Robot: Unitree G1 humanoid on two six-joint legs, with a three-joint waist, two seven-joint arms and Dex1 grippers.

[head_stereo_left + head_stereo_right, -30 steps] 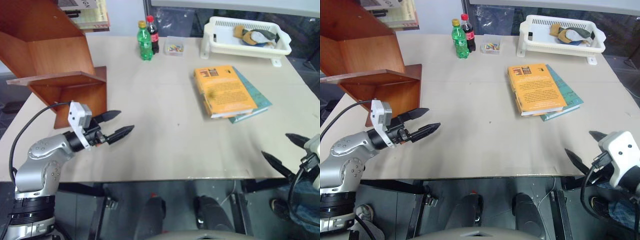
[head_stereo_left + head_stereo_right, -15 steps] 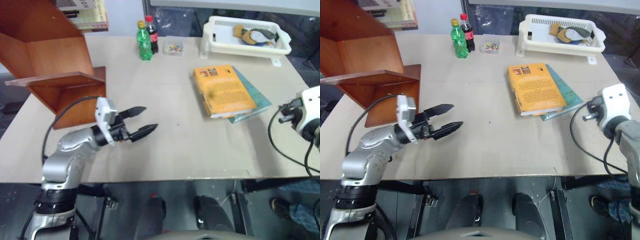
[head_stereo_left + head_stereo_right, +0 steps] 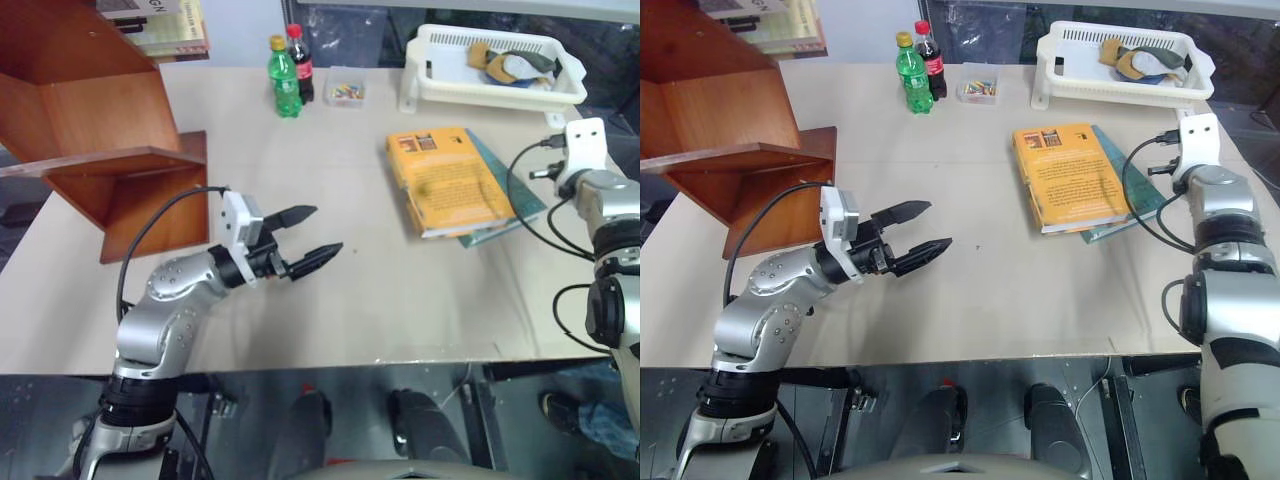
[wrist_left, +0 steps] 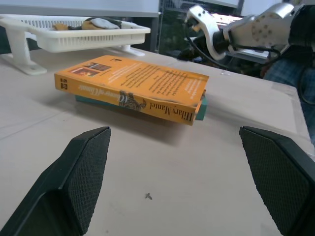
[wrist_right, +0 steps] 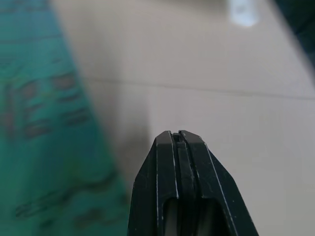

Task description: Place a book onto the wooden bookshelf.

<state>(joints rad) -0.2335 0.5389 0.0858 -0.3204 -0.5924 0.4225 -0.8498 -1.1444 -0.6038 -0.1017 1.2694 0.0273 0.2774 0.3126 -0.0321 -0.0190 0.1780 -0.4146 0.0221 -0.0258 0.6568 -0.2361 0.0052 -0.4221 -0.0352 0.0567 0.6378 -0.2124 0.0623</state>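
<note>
On the table [image 3: 330, 330], the orange-yellow book [image 3: 448, 180] lies atop a teal book [image 3: 505, 185], well apart from the wooden bookshelf [image 3: 100, 130]. Our left gripper [image 3: 310, 235] gapes wide; our right gripper [image 5: 178, 142] is pinched closed beside them. We judge approach underway; grasping comes next.

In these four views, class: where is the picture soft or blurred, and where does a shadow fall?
Right wrist view: the shut right claw is sharp, while the teal book beside it is smeared and soft. Left wrist view: the orange-yellow book is crisp and casts a dark shadow on the table; the near black fingers look sharp. Eye views: even light, no strong glare.
</note>
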